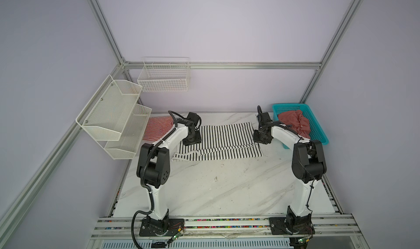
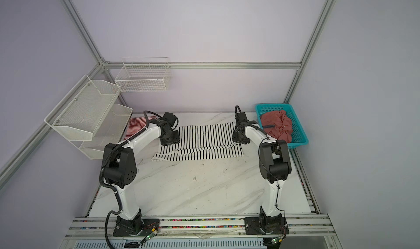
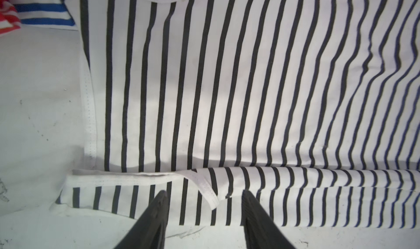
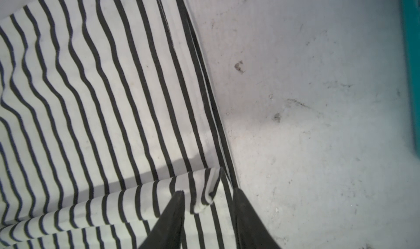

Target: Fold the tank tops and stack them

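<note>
Parted jaws are seen on left gripper (image 3: 204, 197) and right gripper (image 4: 208, 195), nothing clasped, over the folded edge of the black-striped tank top (image 1: 218, 138); it is spread flat just beside the turquoise basket (image 1: 317, 131). Inside the basket the salmon-red top (image 1: 293, 122) is heaped.

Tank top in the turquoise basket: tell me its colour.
The tank top is salmon-red, clearest in a top view.

left fingers (image 3: 156, 210) and right fingers (image 4: 175, 205) point downward, both pairs parted.

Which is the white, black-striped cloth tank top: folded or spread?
Partly folded: the tank top has one long edge turned over, the rest spread.
</note>
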Controlling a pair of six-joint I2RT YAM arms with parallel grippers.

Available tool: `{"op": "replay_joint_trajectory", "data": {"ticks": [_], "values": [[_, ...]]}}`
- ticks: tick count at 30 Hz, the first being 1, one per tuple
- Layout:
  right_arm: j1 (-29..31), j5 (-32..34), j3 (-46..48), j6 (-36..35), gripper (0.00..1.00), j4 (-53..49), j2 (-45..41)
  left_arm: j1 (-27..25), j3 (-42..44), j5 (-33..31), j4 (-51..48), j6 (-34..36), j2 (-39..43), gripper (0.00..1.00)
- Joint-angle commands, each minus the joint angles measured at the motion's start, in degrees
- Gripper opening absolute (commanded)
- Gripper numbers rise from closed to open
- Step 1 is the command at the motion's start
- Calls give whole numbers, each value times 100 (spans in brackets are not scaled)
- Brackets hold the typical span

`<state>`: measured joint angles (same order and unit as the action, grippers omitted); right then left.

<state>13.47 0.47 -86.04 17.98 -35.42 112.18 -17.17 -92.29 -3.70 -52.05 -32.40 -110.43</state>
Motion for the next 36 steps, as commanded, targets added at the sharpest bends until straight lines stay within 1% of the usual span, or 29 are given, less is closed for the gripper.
{"op": "replay_joint_trajectory", "data": {"ticks": [1, 3, 6, 9, 12, 16, 20, 27, 36], "values": [[14, -422, 374, 156, 27, 288, -529, -86, -29, 236, 106, -58, 515, 42], [111, -504, 628, 205, 20, 403, -620, -210, 301, 490, 224, -86, 646, 36], [336, -511, 886, 257, 13, 473, -618, -477, 728, 607, 340, -156, 743, 29], [529, -621, 1074, 309, 9, 638, -521, -690, 1035, 704, 408, -195, 689, 24], [646, -697, 1139, 373, 5, 767, -339, -783, 1193, 813, 467, -229, 527, 20], [705, -777, 1075, 400, 5, 883, -134, -802, 1231, 853, 574, -245, 331, 20], [709, -775, 912, 400, 5, 931, 38, -792, 1011, 775, 567, -190, 115, 24], [706, -778, 717, 408, 5, 973, 283, -789, 657, 826, 509, -99, -266, 25], [708, -726, 306, 474, 5, 1019, 658, -779, 494, 801, 471, -91, -305, 25]]}}
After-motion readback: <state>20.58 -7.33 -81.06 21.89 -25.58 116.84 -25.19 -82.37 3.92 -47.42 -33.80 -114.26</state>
